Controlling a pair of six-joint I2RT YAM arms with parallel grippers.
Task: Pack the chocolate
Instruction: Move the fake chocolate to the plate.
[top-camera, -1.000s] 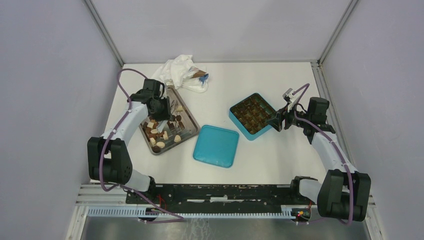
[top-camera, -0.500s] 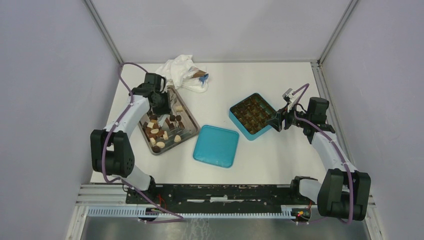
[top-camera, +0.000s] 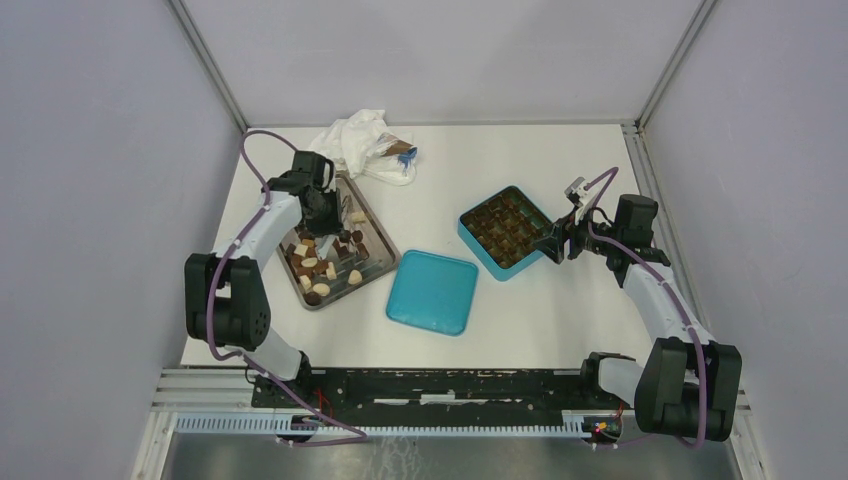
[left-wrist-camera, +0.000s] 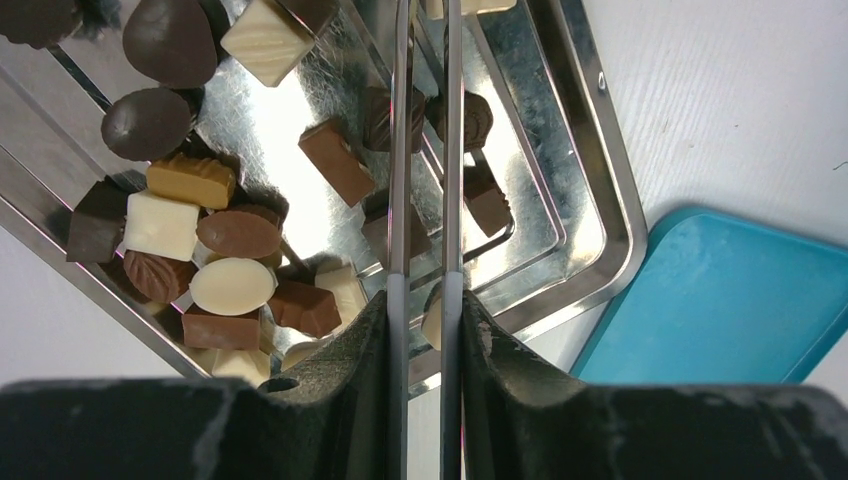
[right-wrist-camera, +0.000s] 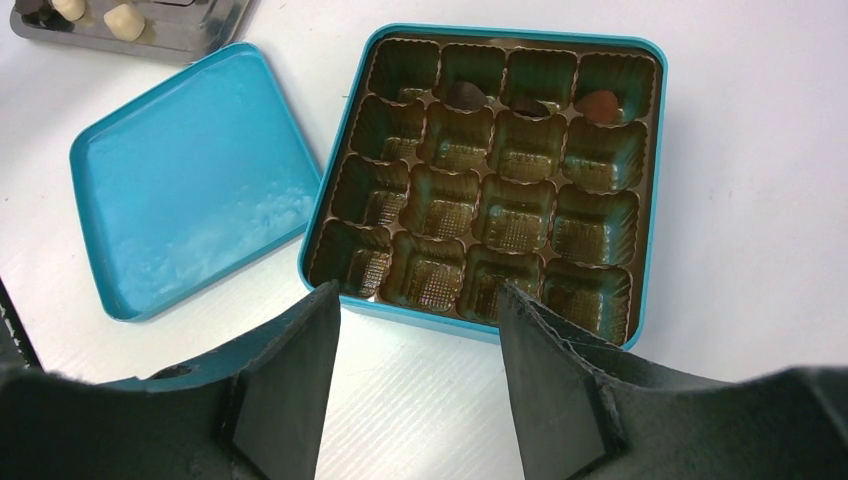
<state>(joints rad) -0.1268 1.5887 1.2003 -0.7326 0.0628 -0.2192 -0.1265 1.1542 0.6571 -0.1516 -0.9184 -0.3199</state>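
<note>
Many dark, mid-brown and cream chocolate pieces lie in a metal tray at the left; the left wrist view shows them close up. My left gripper hovers over the tray's far half, shut on thin metal tweezers whose tips run out of the top of that view. The open teal box has a brown insert with three pieces in its far row. My right gripper is open and empty just outside the box's near edge.
The teal lid lies inside-up between tray and box, also in the right wrist view. A crumpled white bag with a wrapper sits at the back behind the tray. Grey walls enclose the table.
My left gripper has moved only slightly over the tray's far half with the tweezers. The right arm has not moved.
</note>
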